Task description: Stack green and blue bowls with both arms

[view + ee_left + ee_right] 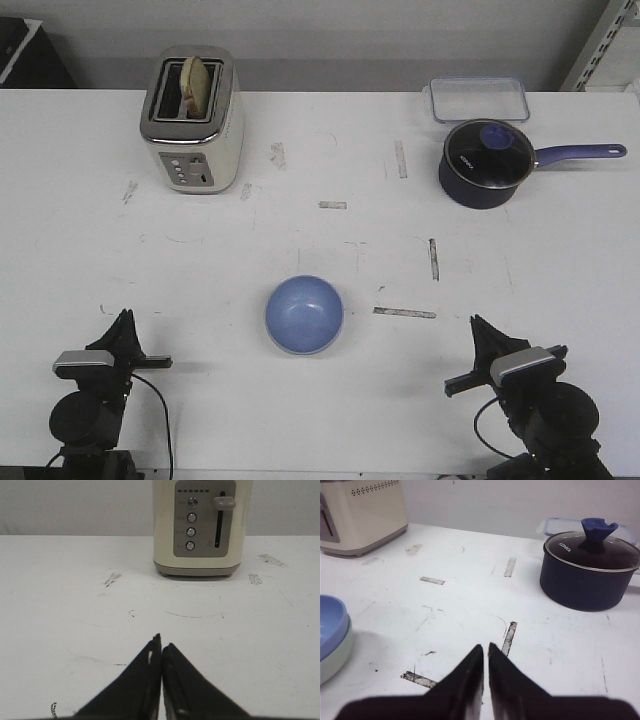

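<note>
The jaws of both grippers are pressed together and hold nothing: the left gripper (161, 647) points across bare white counter (330, 245) toward a cream toaster (202, 525), and the right gripper (485, 650) points toward a dark navy lidded saucepan (590, 570). In the front view both arms sit low at the near edge of the counter, the left gripper (124, 322) at the near left and the right gripper (480, 328) at the near right, each well apart from the bowls in the middle. The blue bowl (304, 314) sits there, upright, between the two arms. From above it looks like one bowl alone. The right wrist view shows more: at the edge of its picture the blue bowl (331, 625) rests nested inside the green bowl (337, 652), whose pale mint wall shows beneath the blue rim. The stack therefore appears already made, and the arms appear parked clear of it. The left wrist view shows no bowl at all, only the toaster and scuffed counter. The front view shows bread slices (197, 84) standing in the toaster and a clear lidded container (479, 99) behind the saucepan. The main risk from here, in my judgement, is an arm swinging inward and clipping the stack, which is light and smooth and would slide or tip apart. A sweep forward could likewise knock the saucepan handle.
</note>
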Robot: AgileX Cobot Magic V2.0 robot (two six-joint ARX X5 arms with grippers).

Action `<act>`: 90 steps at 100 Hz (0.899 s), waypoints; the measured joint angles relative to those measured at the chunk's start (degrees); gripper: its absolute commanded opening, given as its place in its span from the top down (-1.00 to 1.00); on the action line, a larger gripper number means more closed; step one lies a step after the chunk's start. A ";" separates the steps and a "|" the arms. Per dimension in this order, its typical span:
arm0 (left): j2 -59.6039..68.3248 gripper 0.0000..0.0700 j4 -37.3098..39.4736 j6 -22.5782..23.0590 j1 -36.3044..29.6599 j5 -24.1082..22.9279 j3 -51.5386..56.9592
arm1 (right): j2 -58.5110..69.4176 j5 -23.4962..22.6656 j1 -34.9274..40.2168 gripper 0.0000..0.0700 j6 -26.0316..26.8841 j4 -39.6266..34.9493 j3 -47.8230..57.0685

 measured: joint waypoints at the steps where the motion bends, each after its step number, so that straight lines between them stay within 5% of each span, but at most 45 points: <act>1: 0.00 1.00 0.00 0.00 0.00 0.00 0.00 | 0.00 0.00 0.00 0.98 0.00 -0.02 0.00; 66: 0.00 1.00 0.00 0.00 0.00 0.00 0.00 | 0.00 -0.07 -0.98 0.98 0.00 0.26 -0.02; 90: 0.00 1.00 0.00 0.00 0.00 0.00 0.00 | -0.02 -0.20 -10.62 0.98 -1.01 10.58 -3.65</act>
